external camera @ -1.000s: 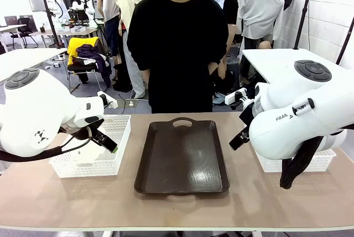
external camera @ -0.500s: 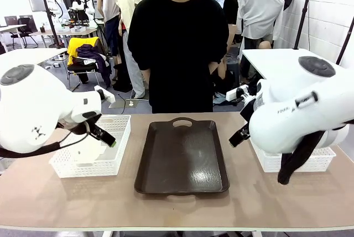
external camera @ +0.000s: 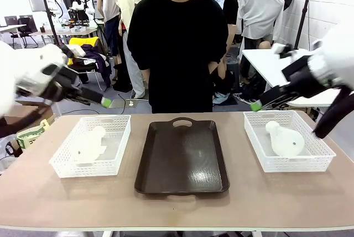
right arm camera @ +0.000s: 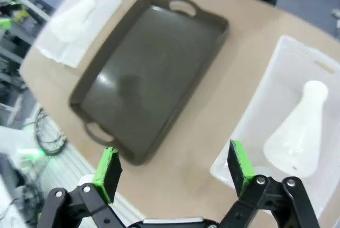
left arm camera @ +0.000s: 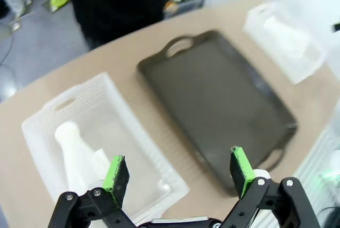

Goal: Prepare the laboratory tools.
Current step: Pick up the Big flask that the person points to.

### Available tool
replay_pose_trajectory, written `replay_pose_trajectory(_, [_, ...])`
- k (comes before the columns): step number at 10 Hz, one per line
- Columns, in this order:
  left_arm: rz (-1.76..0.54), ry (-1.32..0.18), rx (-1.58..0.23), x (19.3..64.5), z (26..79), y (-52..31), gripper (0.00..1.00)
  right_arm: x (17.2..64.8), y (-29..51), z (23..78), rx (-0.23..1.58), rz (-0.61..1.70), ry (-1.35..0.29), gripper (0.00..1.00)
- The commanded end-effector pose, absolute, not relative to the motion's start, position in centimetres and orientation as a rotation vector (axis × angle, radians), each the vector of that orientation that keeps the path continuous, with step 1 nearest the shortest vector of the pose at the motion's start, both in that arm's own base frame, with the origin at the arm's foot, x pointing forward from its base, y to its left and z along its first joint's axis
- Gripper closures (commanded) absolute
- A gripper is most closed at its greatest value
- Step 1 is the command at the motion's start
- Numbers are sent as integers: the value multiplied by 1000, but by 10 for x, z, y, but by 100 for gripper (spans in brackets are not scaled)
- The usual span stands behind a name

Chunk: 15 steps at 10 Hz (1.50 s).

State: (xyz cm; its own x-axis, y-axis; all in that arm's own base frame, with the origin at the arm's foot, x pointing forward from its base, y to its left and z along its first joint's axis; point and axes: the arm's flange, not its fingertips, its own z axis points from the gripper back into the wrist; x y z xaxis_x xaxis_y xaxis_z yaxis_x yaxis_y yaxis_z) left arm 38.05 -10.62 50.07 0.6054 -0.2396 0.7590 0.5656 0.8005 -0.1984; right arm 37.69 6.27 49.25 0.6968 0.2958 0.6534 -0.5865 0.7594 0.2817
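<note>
My left pincer (left arm camera: 175, 172) and right pincer (right arm camera: 172, 167) hang wide open, empty, above the surface (external camera: 177, 209). Left flask (external camera: 88, 146) lies in left basket (external camera: 83, 169); right flask (external camera: 285, 140) in right basket (external camera: 287, 165). A person (external camera: 177, 49) stands at the far side.

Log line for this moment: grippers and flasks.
left gripper: open, empty | right gripper: open, empty | left flask: lying in left basket | right flask: lying in right basket

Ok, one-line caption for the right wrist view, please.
Open right gripper above the table, between a dark tray and a white basket holding a frosted flask on its side.
</note>
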Motion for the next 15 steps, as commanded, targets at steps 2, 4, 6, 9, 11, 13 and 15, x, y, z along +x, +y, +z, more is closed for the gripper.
replay_pose_trajectory(2, [-438, -819, -850, 382, 498, -50, 0, 401, 6, 481, 855, 449, -467, 0])
replay_pose_trajectory(4, [-315, -826, -1000, 385, 489, -25, 0, 404, -19, 472, 1001, 384, -459, 0])
replay_pose_trajectory(6, [-245, -803, -1151, 392, 475, -6, 0, 408, -38, 463, 1092, 342, -429, 0])
replay_pose_trajectory(9, [-165, -753, -1255, 395, 462, -1, 0, 413, -43, 453, 1105, 290, -389, 0])
replay_pose_trajectory(11, [-164, -717, -1249, 394, 460, -3, 0, 413, -40, 451, 1105, 287, -379, 0])
replay_pose_trajectory(13, [-149, -666, -1256, 394, 455, -2, 0, 414, -39, 448, 1112, 297, -376, 0])
replay_pose_trajectory(15, [-183, -626, -1247, 398, 452, -6, 0, 416, -38, 448, 1087, 289, -393, 0])
